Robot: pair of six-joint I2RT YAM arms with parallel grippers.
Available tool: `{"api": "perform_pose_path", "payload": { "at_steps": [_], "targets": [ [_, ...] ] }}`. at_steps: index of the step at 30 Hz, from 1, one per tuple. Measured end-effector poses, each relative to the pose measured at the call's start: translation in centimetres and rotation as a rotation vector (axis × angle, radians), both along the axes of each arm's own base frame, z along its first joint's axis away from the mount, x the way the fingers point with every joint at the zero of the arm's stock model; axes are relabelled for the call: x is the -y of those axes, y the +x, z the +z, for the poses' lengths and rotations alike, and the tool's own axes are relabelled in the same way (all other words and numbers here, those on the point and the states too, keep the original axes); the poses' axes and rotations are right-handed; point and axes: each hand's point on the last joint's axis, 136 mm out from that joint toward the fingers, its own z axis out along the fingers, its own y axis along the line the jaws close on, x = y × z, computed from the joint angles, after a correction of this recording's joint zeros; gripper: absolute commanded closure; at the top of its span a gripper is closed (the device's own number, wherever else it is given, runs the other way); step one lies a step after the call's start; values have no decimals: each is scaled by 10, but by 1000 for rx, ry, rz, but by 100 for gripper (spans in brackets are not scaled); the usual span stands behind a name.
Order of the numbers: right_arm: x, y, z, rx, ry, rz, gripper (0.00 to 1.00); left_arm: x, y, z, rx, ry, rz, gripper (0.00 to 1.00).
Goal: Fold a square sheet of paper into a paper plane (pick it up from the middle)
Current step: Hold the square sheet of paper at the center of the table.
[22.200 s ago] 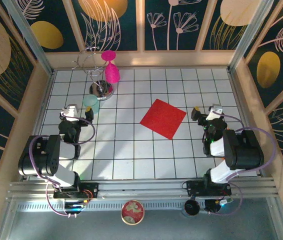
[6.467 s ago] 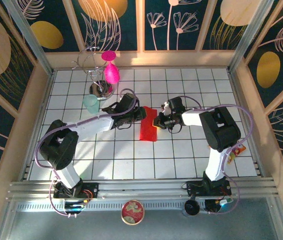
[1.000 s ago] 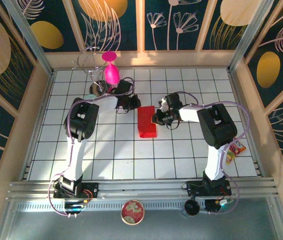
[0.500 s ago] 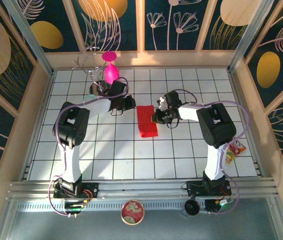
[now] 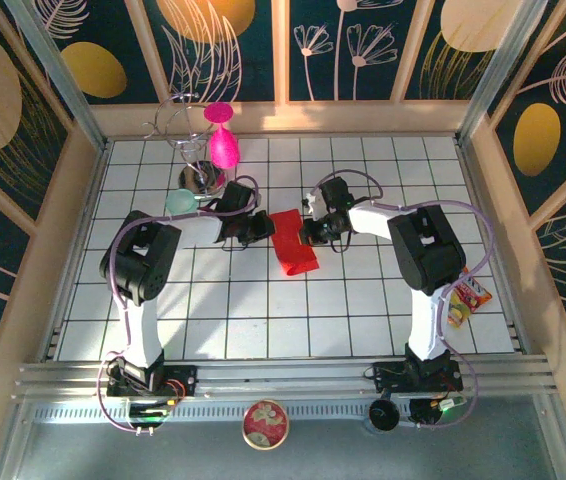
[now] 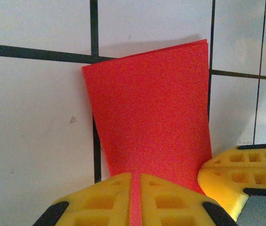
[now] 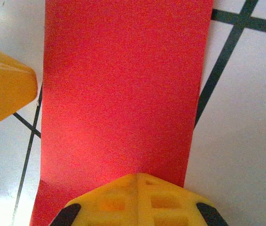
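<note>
Square sheet of paper [image 5: 294, 241], folded in half, lay near-right of the magenta goblet [image 5: 224, 146]. Left gripper [image 6: 135, 181] had come in from the goblet side and held its slightly open fingers over the paper. Right gripper [image 7: 137, 179], closed, pressed on it. Next crease looked set up.

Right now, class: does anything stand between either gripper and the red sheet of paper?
Nothing visible does. The left gripper is slightly open over one edge of the folded red sheet, with the paper running between its fingers. The shut right gripper meets the sheet's opposite edge, fingertips right at the paper.
</note>
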Motion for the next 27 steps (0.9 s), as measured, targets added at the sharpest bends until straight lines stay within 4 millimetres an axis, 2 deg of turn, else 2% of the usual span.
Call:
{"api": "perform_pose_path", "payload": {
  "at_steps": [9, 15, 19, 23, 25, 27],
  "targets": [
    [0, 0, -1, -3, -3, 1, 100, 11, 12, 6, 19, -42, -6, 88],
    [0, 1, 2, -19, -3, -13, 99, 10, 10, -12, -14, -13, 0, 89],
    [1, -1, 4, -49, -3, -49, 95, 9, 11, -13, -12, -5, 6, 90],
    [-2, -7, 24, -70, 28, -98, 96, 8, 12, -13, -10, -2, 10, 90],
    [-12, -14, 40, -65, 60, -110, 97, 8, 12, -13, -9, -1, 10, 90],
    [-30, -26, 51, -67, 96, -101, 99, 8, 12, -13, -9, -1, 11, 90]
  ]
}}
